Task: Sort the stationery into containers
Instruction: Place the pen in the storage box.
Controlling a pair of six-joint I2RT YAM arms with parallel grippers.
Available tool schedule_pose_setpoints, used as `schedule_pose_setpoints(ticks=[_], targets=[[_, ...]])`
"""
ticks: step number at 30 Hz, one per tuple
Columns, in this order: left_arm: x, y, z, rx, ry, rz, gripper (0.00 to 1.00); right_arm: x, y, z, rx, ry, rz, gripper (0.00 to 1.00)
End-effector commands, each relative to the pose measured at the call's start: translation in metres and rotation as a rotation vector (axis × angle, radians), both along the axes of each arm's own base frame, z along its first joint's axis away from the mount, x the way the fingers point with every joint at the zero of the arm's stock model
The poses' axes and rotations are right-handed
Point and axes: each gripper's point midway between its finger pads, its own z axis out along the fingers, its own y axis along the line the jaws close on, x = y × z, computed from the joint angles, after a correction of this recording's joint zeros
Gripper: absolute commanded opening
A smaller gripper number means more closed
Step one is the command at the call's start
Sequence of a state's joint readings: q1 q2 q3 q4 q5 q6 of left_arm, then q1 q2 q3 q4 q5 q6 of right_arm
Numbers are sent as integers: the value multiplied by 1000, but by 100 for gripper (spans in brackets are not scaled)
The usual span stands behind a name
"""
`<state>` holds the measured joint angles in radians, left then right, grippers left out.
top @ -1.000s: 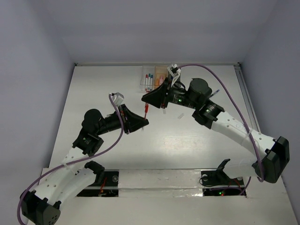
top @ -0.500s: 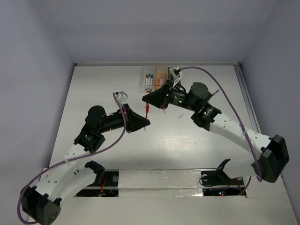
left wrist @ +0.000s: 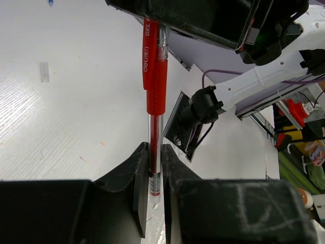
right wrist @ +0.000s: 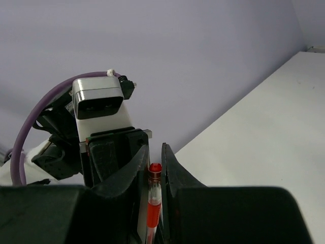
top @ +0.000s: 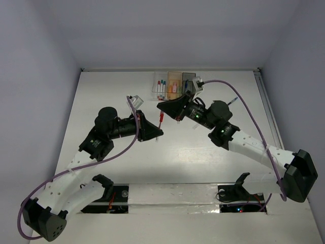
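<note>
A red gel pen (top: 160, 120) hangs in the air between both grippers. My left gripper (top: 158, 133) is shut on its clear lower end (left wrist: 155, 178), with the red grip (left wrist: 156, 81) rising above the fingers. From above, my right gripper (top: 162, 108) is shut on the pen's capped top (right wrist: 155, 169). Three containers stand in a row at the back: a clear one (top: 160, 84) with several markers, an orange one (top: 174, 82) and a dark grey one (top: 188, 78).
A small pale block (left wrist: 44, 71) lies on the white table to the left in the left wrist view. A blue pen (top: 232, 100) lies to the right, behind my right arm. Purple cables loop over both arms.
My right gripper's jaws have narrowed onto the pen's top. Both arms have shifted a little to the right, with the pen still upright between them.
</note>
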<state>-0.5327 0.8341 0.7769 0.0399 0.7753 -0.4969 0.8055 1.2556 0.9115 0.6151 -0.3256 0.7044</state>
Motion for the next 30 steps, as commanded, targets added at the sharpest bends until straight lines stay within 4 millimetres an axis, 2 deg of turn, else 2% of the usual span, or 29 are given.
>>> schedule_pose_setpoints(ticks=[1,3,4,7,8,11,13,18,21,22,23,25,27,29,30], targets=[[22,11,115,-221,-352,131,0,-45,19,-77,-216,127,181,5],[23,8,102,-214,-318,120,0,-41,14,-66,-214,112,139,25],[22,8,98,-212,-309,116,0,-40,14,-53,-198,82,132,39],[21,7,87,-208,-286,102,0,-40,14,-35,-177,41,135,53],[20,6,86,-207,-283,98,0,-39,15,-25,-163,24,134,55],[19,5,79,-203,-264,85,0,-39,19,-14,-134,-3,145,60],[18,4,74,-199,-255,79,0,-39,20,-12,-122,-3,152,54],[17,3,63,-188,-235,66,0,-32,22,-6,-96,-11,121,48],[17,3,57,-180,-228,63,0,-25,19,-2,-75,-13,75,31],[17,3,54,-175,-221,66,0,-23,19,0,-70,-13,63,14],[17,4,51,-167,-212,70,0,-20,18,-1,-70,-6,48,7],[21,6,44,-149,-207,99,0,-7,14,2,-72,3,-11,0],[24,10,38,-127,-197,136,18,12,11,-8,-109,31,-65,0],[25,15,30,-92,-185,163,36,27,5,-6,-111,37,-86,0],[26,17,27,-76,-181,180,52,35,1,-6,-113,40,-100,0]])
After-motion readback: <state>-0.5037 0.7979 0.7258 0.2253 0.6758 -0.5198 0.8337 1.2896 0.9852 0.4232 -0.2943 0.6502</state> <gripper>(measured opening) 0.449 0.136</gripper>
